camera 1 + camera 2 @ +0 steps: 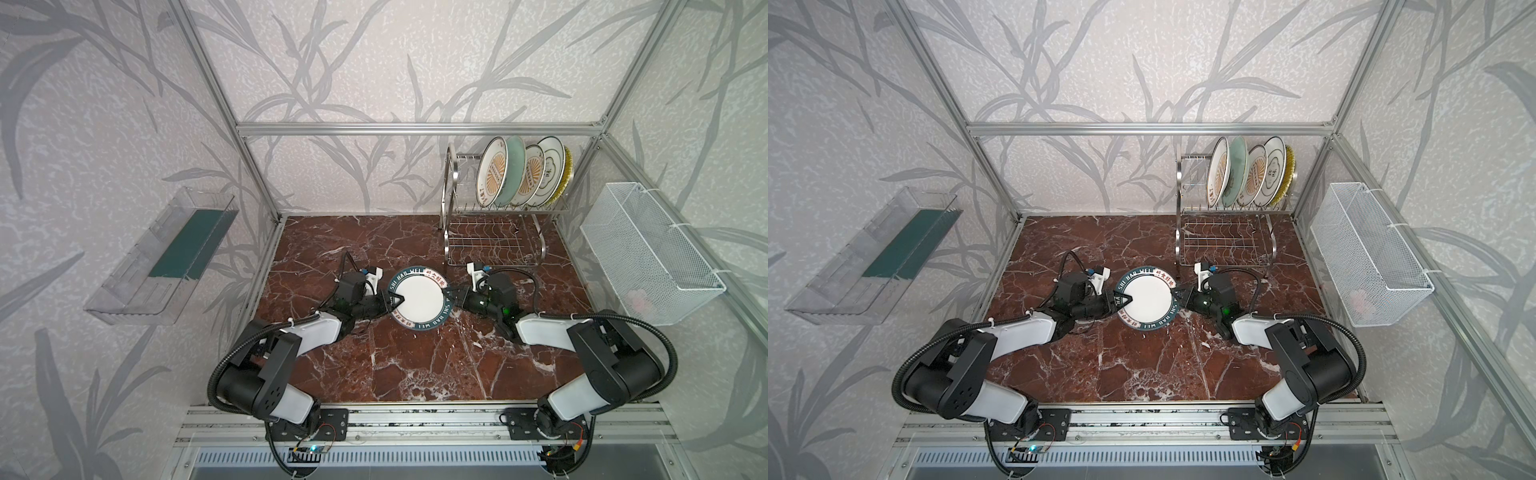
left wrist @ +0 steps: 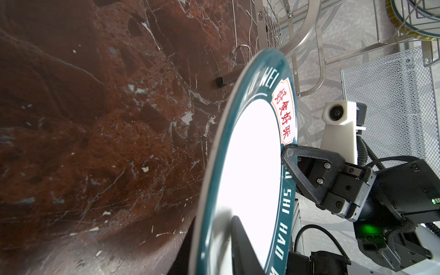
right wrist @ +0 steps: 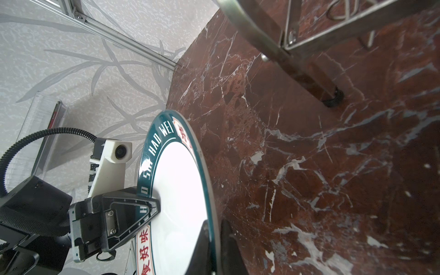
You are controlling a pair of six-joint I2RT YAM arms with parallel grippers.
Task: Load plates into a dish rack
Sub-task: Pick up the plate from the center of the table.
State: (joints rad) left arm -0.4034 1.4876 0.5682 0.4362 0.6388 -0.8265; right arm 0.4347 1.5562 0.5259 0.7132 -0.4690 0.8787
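A: Any writing showing?
B: The teal plate (image 1: pixel 419 297) rim is reading "SHI HAO WEI", with red Chinese characters on white panels.
A: Where's it sitting?
B: It's at mid-table, in front of the rack (image 1: pixel 494 245). The right gripper (image 1: pixel 454 295) is pinching its rim, fingers closed tight. The left gripper (image 1: pixel 396 298) is straddling the opposite rim, and I can't tell if it's gripping.
A: Surroundings?
B: Red-brown marble table (image 1: pixel 415 365), leaf wallpaper, five plates (image 1: pixel 523 174) standing in the rack's top tier.

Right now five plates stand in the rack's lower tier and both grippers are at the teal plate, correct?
No: both top views show the five plates in the upper tier of the dish rack. Left gripper and right gripper are at the teal plate.
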